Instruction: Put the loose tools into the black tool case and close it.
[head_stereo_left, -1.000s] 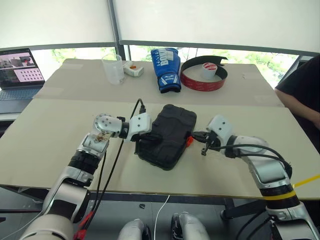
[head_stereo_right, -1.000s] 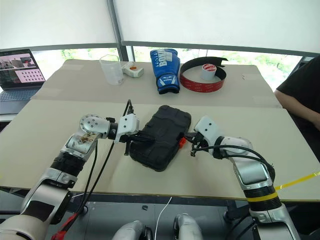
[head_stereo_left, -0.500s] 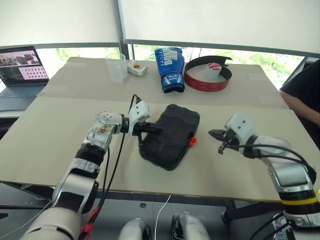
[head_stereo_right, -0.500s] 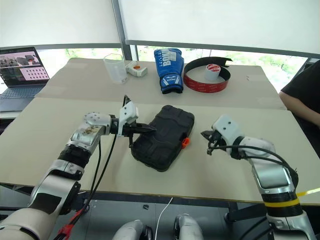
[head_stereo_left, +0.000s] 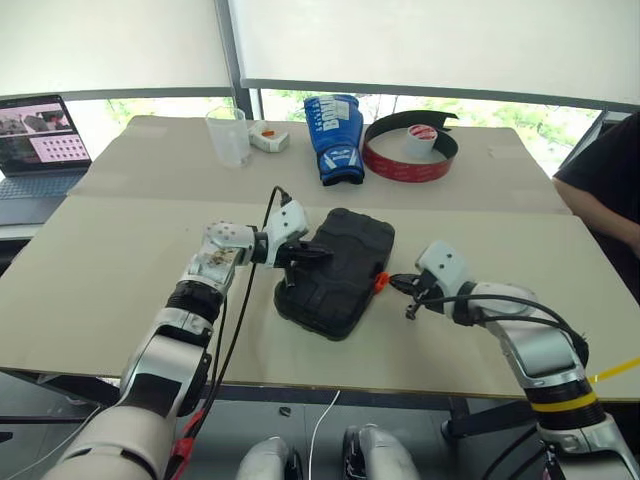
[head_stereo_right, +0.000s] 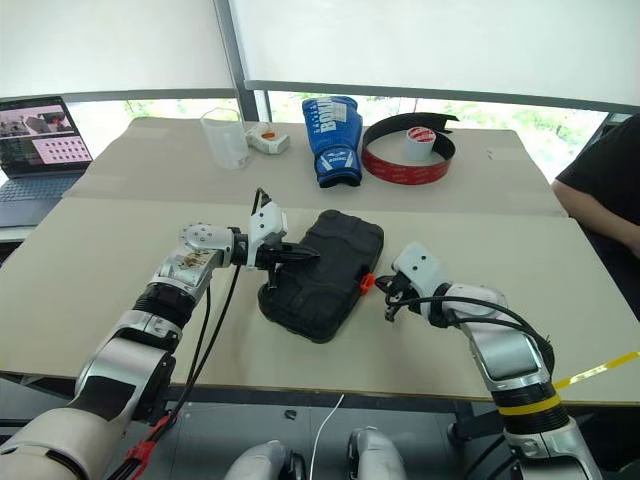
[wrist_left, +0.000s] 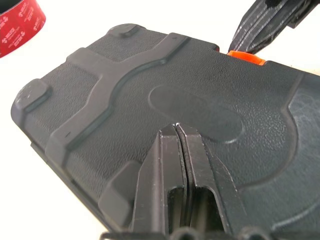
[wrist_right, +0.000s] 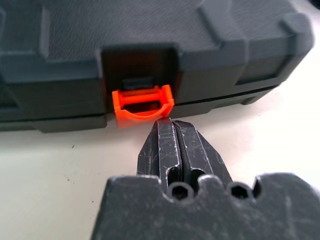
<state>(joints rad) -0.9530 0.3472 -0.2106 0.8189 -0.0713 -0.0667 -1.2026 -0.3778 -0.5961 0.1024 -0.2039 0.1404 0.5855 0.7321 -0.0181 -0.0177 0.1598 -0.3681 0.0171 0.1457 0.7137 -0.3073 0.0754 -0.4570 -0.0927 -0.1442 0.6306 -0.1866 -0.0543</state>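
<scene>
I am seeing the black tool case (head_stereo_left: 337, 271) lying closed at the middle of the table (head_stereo_left: 120, 250). My left hand (head_stereo_left: 318, 254), fingers pressed together, is resting over its lid; my right hand (head_stereo_left: 393, 282), also pinched empty, is pointing at the orange latch (wrist_right: 142, 104).

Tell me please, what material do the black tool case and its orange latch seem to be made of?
The black tool case looks like moulded plastic with a matte, grainy finish: the left wrist view shows a pebbled texture and raised ribs with rounded edges. The orange latch looks like smoother, slightly glossy plastic, formed in one piece with a curved lip. Neither can be confirmed by sight alone.
</scene>
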